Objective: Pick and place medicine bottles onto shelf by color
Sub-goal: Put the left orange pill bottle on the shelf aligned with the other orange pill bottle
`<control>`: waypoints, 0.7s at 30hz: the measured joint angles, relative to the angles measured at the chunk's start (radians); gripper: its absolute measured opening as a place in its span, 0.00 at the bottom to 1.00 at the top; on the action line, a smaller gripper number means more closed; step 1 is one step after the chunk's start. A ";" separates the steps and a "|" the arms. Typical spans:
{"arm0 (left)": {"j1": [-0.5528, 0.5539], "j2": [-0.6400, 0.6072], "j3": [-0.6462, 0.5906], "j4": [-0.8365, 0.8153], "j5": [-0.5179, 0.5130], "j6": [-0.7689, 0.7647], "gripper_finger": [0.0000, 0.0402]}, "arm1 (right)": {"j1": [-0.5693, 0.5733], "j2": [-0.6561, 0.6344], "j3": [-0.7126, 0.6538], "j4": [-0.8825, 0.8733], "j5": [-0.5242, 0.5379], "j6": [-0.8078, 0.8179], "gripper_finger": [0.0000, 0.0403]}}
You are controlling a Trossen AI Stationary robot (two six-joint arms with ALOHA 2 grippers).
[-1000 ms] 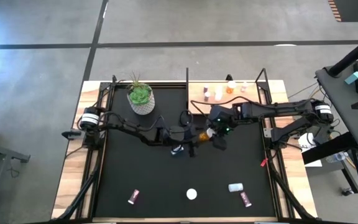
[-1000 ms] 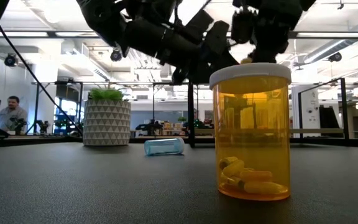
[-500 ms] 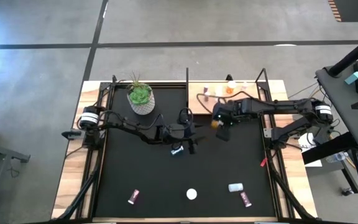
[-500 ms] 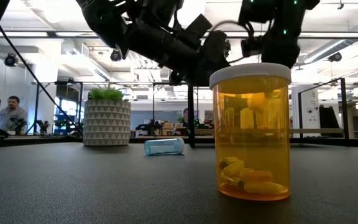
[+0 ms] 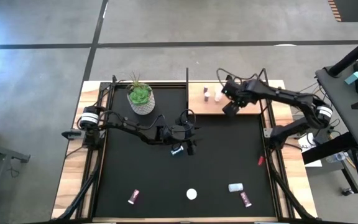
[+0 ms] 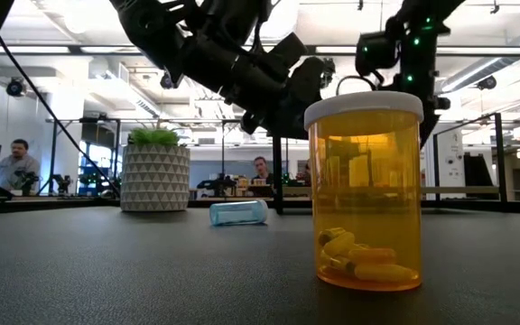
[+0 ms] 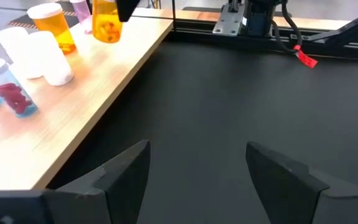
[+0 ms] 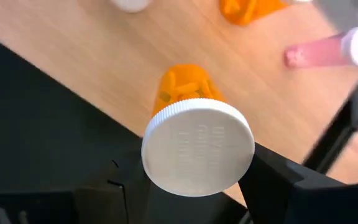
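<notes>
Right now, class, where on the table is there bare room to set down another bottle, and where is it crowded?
The mat is bare between the plant pot and the bottles along its near edge. The shelf is crowded where the right gripper holds an orange bottle beside standing bottles; its end nearer the left gripper is freer.

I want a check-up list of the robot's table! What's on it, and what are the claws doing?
Surface: black mat, mostly bare.
Job's things: shelf holds several bottles; orange bottle carried over it; blue bottle lying on the mat; four more bottles near the front edge.
Clutter: potted plant.
Grippers: right gripper shut on the orange bottle; left gripper open, empty, over the mat.
Cables: black cable looped on the left arm.
Surroundings: people behind the table.
</notes>
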 joint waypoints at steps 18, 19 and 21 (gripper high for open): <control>0.000 0.000 -0.001 -0.005 0.007 -0.001 0.62 | -0.162 0.150 0.090 0.048 -0.104 -0.103 0.48; 0.000 0.000 -0.001 -0.006 0.007 -0.001 0.62 | -0.164 0.160 0.104 0.047 -0.105 -0.104 0.48; 0.000 0.000 -0.001 -0.006 0.007 -0.002 0.62 | -0.167 0.185 0.133 0.031 -0.107 -0.119 0.48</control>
